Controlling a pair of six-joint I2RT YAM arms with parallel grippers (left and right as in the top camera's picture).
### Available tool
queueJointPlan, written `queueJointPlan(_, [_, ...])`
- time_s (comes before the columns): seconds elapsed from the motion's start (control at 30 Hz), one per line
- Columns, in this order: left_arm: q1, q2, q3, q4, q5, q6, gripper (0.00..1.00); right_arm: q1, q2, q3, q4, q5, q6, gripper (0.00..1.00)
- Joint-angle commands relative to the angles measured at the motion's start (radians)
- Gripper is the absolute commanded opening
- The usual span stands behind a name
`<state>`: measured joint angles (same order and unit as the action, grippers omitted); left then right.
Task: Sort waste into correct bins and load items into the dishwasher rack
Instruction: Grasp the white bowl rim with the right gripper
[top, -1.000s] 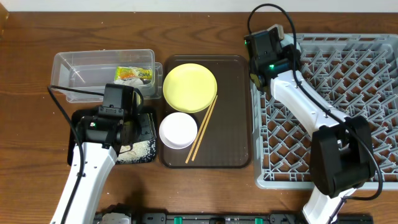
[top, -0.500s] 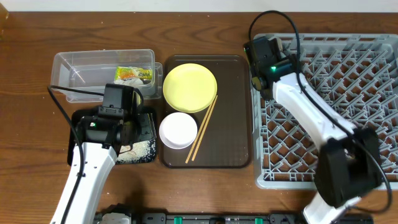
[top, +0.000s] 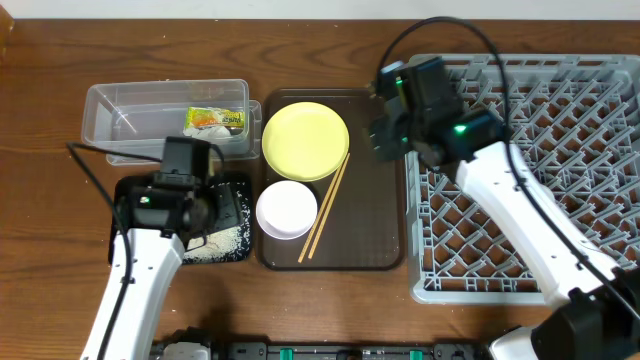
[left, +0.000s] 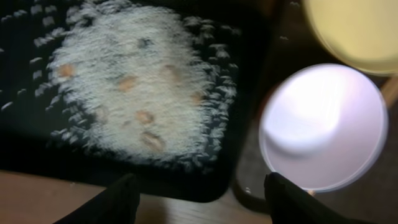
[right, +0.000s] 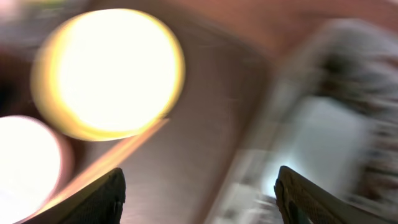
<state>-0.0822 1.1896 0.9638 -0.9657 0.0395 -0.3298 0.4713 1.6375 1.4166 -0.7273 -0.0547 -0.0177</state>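
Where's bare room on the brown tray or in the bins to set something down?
Free: right half of the brown serving tray, between the chopsticks and its right rim, though the right gripper hangs over the top corner; the clear tub left of the wrapper. Crowded: the tray's left half, with yellow plate and white bowl; the black tray, mostly rice.
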Motion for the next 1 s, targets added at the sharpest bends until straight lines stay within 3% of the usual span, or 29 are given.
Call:
queueJointPlan(0.0, [0.078, -0.001, 0.007, -0.015, -0.059, -0.099, 0.68, 0.064, 0.047, 0.002, -0.002, -0.163, 0.032, 0.76])
queueJointPlan(0.2, [0.202, -0.002, 0.007, -0.023, -0.021, -0.121, 0.76, 0.163, 0.151, 0.002, -0.006, -0.163, 0.086, 0.75])
queueJointPlan(0.6, [0.222, -0.002, 0.007, -0.043, -0.021, -0.121, 0.77, 0.256, 0.349, 0.002, -0.002, -0.16, 0.199, 0.54])
queueJointPlan(0.87, [0.222, -0.002, 0.007, -0.047, -0.021, -0.121, 0.77, 0.259, 0.371, 0.003, 0.026, -0.159, 0.204, 0.25])
queueJointPlan(0.97, [0.222, -0.002, 0.007, -0.048, -0.021, -0.121, 0.77, 0.246, 0.362, 0.007, 0.04, -0.159, 0.204, 0.08])
